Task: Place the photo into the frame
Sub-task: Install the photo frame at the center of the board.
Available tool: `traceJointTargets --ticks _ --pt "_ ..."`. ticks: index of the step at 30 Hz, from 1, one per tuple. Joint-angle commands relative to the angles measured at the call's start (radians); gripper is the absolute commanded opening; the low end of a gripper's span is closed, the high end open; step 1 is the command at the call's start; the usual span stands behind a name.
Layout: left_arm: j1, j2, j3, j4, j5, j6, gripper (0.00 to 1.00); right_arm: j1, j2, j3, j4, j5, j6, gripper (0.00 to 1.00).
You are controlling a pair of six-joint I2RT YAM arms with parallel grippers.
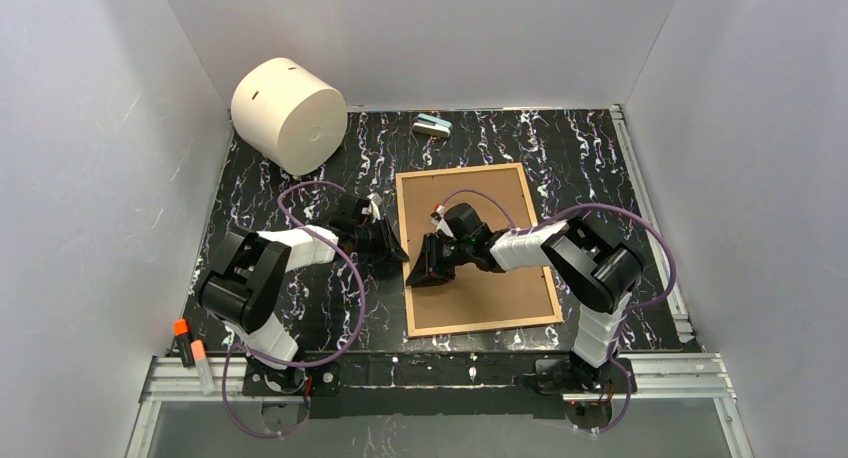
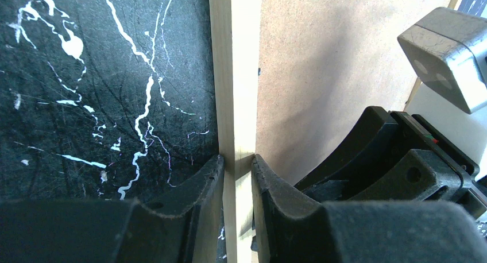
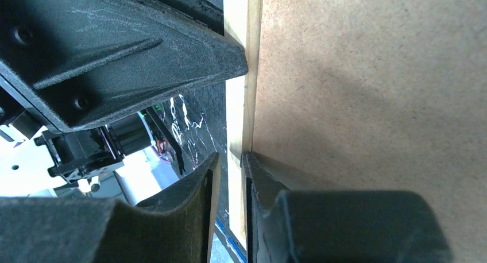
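The frame lies back up on the black marbled table, showing its brown fibreboard back and thin light wood edges. Both grippers are at its left edge. My left gripper is shut on the wooden edge strip, one finger on each side of it. My right gripper straddles the same edge a little nearer to me. Its inner finger touches the wood, and a thin gap shows at the outer finger. The brown back fills the right half of the right wrist view. The photo is hidden or out of view.
A big white cylinder lies at the back left. A small pale blue and white object sits at the back middle. Two orange-capped markers lie by the left arm's base. White walls enclose the table.
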Motion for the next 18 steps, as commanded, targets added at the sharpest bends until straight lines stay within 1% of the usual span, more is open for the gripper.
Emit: traceJointTargets --ticks 1,7,13,18 --pt "-0.027 0.156 -0.087 -0.189 -0.230 0.065 0.23 0.051 0.136 -0.080 -0.308 0.428 -0.125 0.32" --pt "-0.027 0.162 -0.085 -0.193 -0.236 0.067 0.23 0.053 0.115 -0.104 -0.323 0.474 -0.134 0.33" --pt "-0.027 0.164 -0.082 -0.201 -0.246 0.068 0.23 0.056 0.083 -0.099 -0.384 0.616 -0.139 0.34" --pt "-0.027 0.167 -0.073 -0.215 -0.257 0.072 0.23 0.057 0.050 -0.134 -0.380 0.647 -0.146 0.35"
